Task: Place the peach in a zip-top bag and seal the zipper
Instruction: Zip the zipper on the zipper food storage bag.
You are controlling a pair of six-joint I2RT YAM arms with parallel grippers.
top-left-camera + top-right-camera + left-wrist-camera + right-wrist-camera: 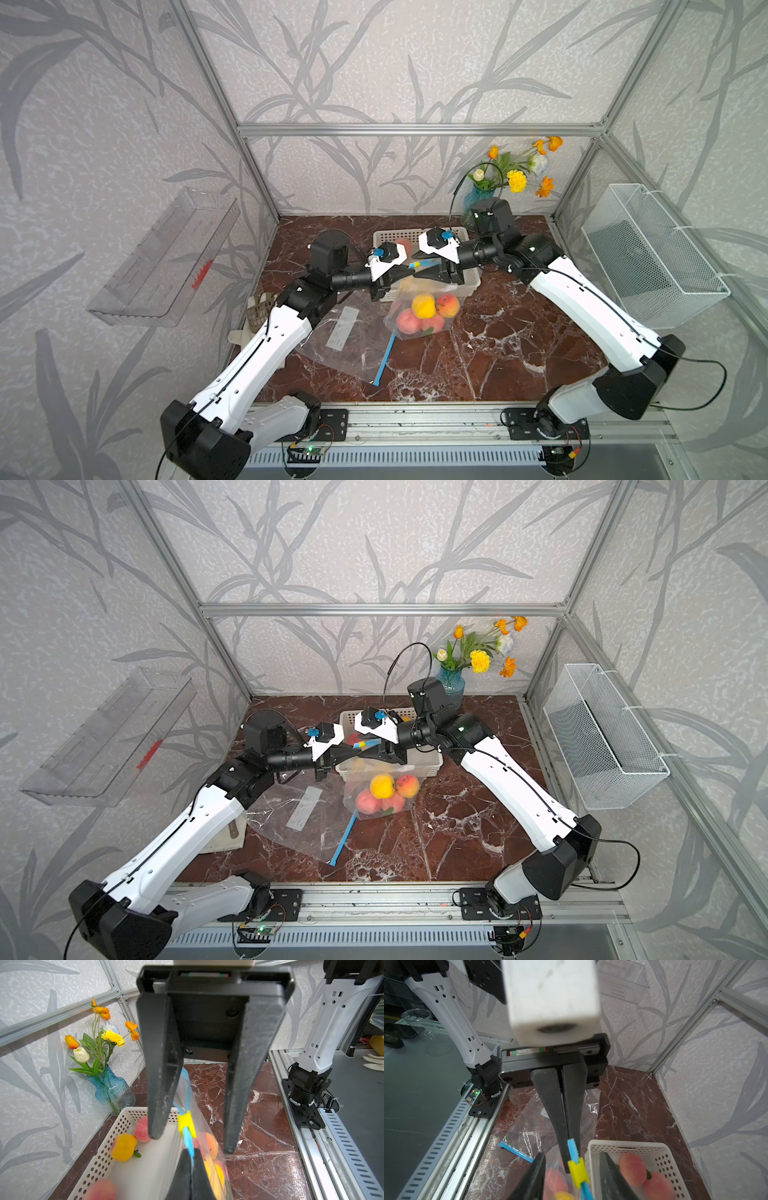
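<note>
Pinching zip-top bag's (397, 300) blue zipper track (573, 1150) in clenched left gripper (190, 1159). Straddling yellow slider (186, 1124) with right gripper (192, 1143) spread open.

No legible txt anywhere. White label (342, 328) on flat empty bag (353, 357): printed lines, too small to read. Red mark (202, 272) on clear wall shelf (166, 257): blurred, can't tell if chars. Same in both top views.
</note>
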